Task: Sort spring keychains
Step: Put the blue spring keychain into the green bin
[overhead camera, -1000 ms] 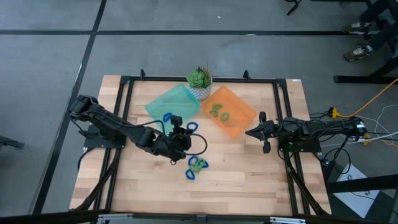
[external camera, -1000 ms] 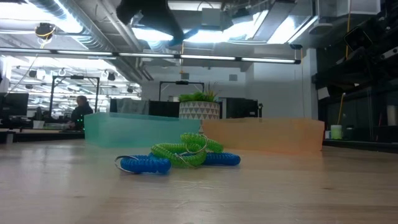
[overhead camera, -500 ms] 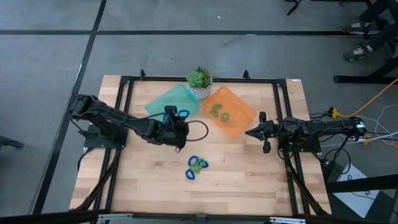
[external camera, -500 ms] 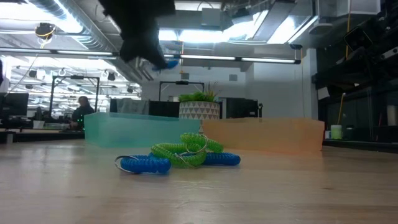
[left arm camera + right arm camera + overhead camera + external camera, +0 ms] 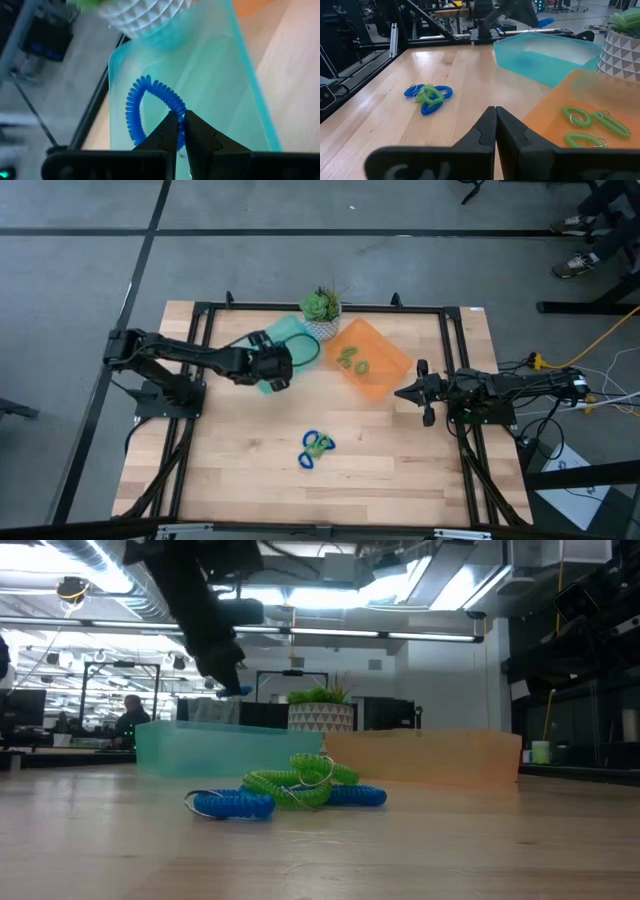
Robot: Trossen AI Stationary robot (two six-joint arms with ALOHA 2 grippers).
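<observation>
Left wrist view: left jaws (image 5: 181,131) clamped on a blue coil (image 5: 150,107), pinching one strand of the loop; the rest of the loop stands out ahead of the jaws, over the teal tray (image 5: 215,80) directly beyond them. The white patterned pot of the plant (image 5: 145,12) sits past the tray's far end.

High view: left jaws (image 5: 272,367) are over the teal tray's near edge. Right jaws (image 5: 412,393) wait just beside the orange tray (image 5: 385,370), fingers together, holding nothing. Green coils (image 5: 352,360) lie in the orange tray, ahead of the right jaws. A tangled heap (image 5: 316,447) of blue and green coils rests on the bare table (image 5: 400,470), well apart from both sets of jaws.

Low view: the heap shows a green coil (image 5: 295,783) lying over and between blue ones (image 5: 232,804), with metal rings (image 5: 318,776) threaded among them.

Handling, as judged:
- Coils look light and springy; a held one will swing and bounce, so release low over the tray.
- Soft plastic; a pinch on a single strand holds, as the present grip shows.
- Heap is interlocked; lifting one coil will likely drag its neighbours. Best taken at an outer loop standing free of the others, away from the rings, which look slippery.
- Step in hand: blue coil about to go into the teal tray. Heap not yet sorted.
</observation>
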